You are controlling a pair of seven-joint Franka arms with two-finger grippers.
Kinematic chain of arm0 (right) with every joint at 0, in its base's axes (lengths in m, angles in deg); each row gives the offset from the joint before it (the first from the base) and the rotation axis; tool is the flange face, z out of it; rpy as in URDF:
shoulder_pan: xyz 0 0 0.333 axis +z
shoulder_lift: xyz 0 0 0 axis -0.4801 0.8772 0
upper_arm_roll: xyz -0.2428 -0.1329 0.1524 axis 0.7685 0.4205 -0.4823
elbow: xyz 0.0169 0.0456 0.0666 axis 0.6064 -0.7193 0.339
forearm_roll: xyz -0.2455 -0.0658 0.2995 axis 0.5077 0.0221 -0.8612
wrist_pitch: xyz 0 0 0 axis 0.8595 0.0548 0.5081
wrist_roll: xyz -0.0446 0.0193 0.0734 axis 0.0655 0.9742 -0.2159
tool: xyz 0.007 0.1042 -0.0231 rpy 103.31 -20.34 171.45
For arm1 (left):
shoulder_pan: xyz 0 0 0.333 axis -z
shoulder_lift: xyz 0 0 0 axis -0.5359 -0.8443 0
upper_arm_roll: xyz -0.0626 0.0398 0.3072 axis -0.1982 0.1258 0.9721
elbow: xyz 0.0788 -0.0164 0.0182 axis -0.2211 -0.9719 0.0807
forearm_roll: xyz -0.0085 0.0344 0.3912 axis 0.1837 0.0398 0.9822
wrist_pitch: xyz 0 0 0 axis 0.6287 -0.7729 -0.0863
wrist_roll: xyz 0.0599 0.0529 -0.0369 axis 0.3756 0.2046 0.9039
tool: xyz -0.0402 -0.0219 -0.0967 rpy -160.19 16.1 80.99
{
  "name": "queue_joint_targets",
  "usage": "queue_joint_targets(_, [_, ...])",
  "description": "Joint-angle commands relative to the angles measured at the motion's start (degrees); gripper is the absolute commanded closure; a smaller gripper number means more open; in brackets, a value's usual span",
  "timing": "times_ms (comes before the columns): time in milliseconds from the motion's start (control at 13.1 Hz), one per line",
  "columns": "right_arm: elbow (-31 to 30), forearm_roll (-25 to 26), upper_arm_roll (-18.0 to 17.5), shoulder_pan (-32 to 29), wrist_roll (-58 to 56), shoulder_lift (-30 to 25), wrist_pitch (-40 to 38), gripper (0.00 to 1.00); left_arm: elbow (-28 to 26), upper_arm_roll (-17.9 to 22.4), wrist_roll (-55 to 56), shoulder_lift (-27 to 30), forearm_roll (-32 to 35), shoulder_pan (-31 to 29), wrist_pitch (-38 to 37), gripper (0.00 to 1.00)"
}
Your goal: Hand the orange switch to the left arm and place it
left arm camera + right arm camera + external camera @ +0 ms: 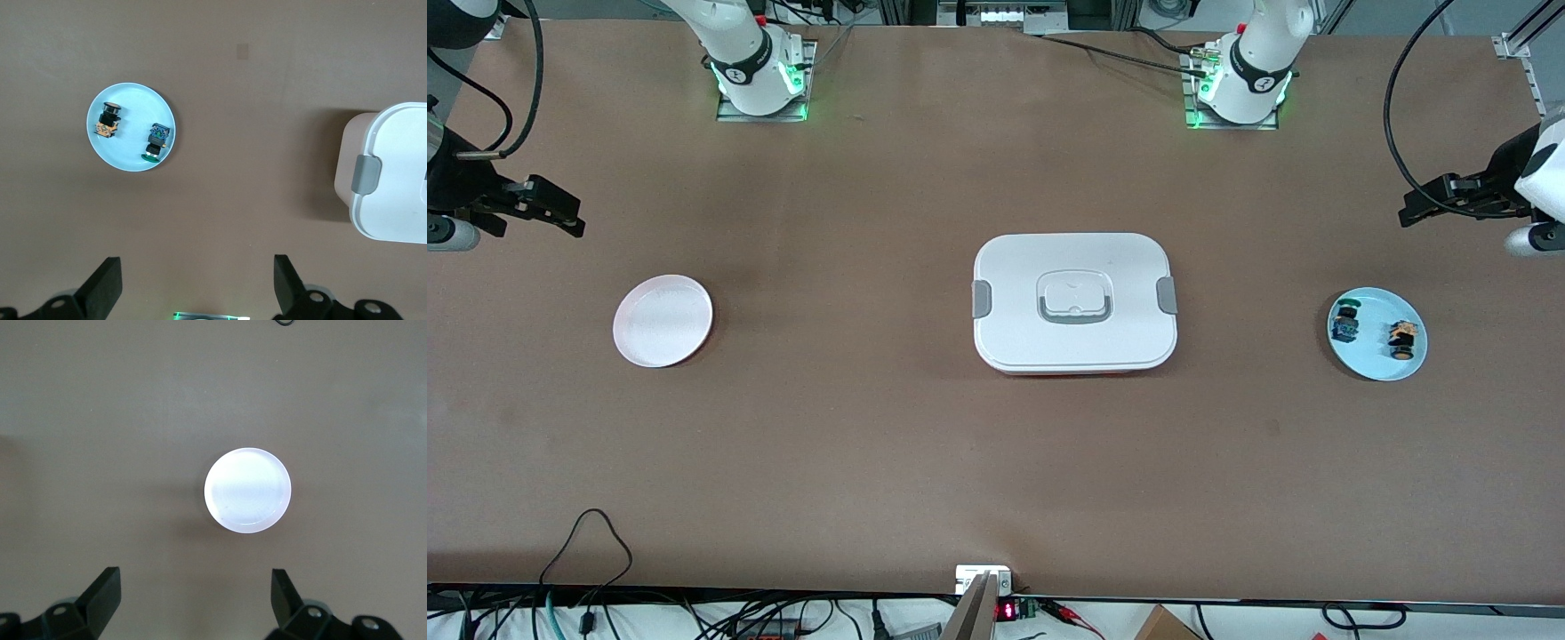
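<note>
The orange switch (1402, 339) lies on a blue plate (1376, 360) at the left arm's end of the bench (871, 427). The box (1075, 302) sits mid-bench. The left pincer (197, 287) and right pincer (195, 603) hang up high, spread wide, holding nothing.

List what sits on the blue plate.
On the blue plate lie the orange switch and a black piece with blue and green parts, apart. Their undersides are hidden.
</note>
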Motion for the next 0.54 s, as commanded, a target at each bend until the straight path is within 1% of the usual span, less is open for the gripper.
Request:
queue_joint_targets(0, [0.64,-0.9,-0.65,-0.69,0.27,-0.42,-1.62,0.0,0.76,0.26,0.81,0.51,-1.6,-0.26,-0.18,0.0])
queue_joint_targets(153, [2.12,-0.98,-0.65,-0.86,0.09,-0.25,-2.94,0.0,0.77,0.26,0.98,0.51,-1.51,-0.26,-0.19,0.0])
queue_joint_targets(460, [2.22,-0.98,-0.73,-0.6,0.0,-0.25,-3.74,0.0,1.56,0.08,0.9,0.42,-1.43,-0.26,-0.19,0.0])
